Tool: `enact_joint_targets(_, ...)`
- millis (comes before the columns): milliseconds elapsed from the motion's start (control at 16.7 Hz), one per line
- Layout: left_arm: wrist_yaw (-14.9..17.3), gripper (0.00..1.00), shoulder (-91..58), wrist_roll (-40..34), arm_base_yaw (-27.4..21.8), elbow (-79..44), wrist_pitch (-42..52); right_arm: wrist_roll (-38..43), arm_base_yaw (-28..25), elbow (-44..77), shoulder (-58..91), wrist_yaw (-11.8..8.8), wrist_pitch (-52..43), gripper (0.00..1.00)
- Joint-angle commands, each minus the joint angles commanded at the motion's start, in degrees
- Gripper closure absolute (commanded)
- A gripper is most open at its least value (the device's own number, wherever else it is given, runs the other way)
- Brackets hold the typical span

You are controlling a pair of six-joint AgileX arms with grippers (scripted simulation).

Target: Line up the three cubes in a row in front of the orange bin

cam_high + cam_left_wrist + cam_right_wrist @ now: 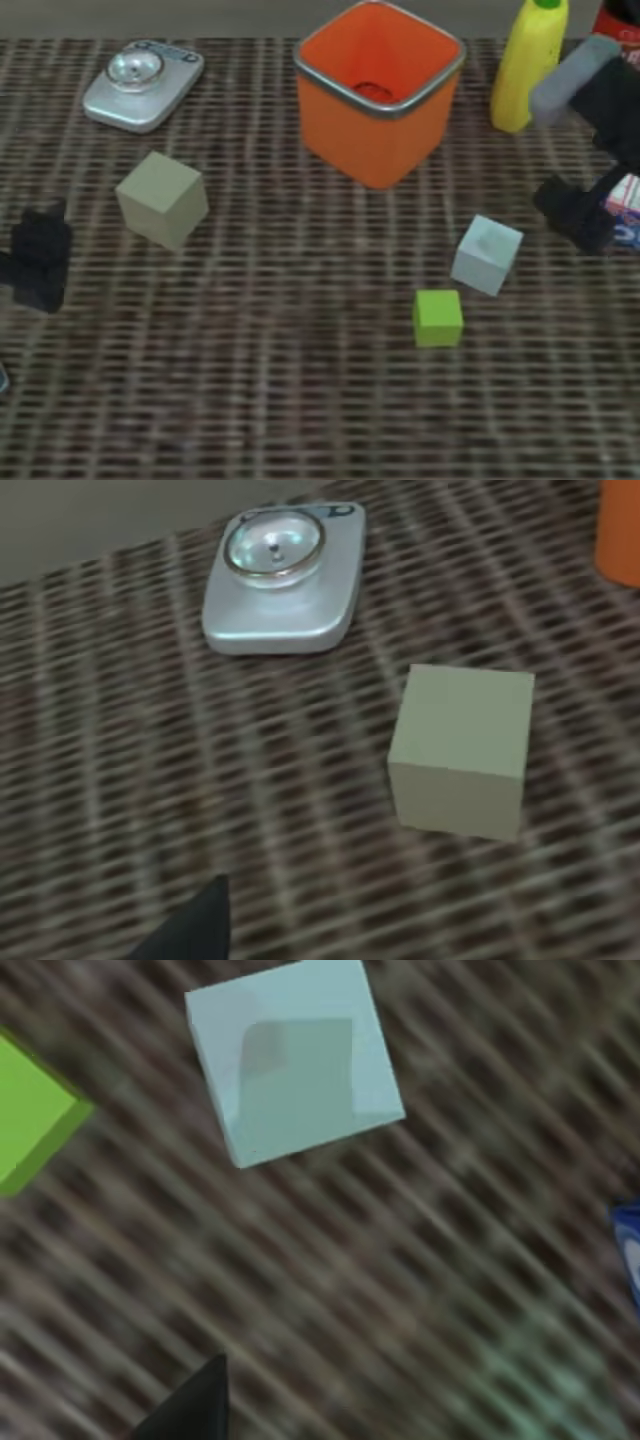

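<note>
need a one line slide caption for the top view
Beige cube, grey-blue cube and green cube lie scattered before the orange bin, not yet in a row.

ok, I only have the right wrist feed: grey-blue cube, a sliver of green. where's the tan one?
Observer: The beige-tan cube sits on the table's left side, near the left gripper but not touching it.
Operator: and the bin?
Observer: The orange bin stands upright at the back, about centre. No cube is lined up in front of it yet.
Operator: anything crowding the tan one?
Observer: Only a silver scale behind it, clearly apart from it.
</note>
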State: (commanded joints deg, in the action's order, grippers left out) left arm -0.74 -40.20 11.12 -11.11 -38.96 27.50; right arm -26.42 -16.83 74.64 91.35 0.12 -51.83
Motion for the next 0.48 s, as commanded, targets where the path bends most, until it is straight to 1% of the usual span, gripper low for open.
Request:
enact_joint_targets(240,0.2,0.0,20.1,-5.4,6.4,20.3,-13.1,-5.1,-3.2,14.7,16.8,0.0,-9.7,0.0)
enact_joint_targets(480,0.5,0.0,34.4,-9.4,10.7,33.7,-23.2,-8.5,-5.4,25.2,28.5,0.0,-15.9,0.0)
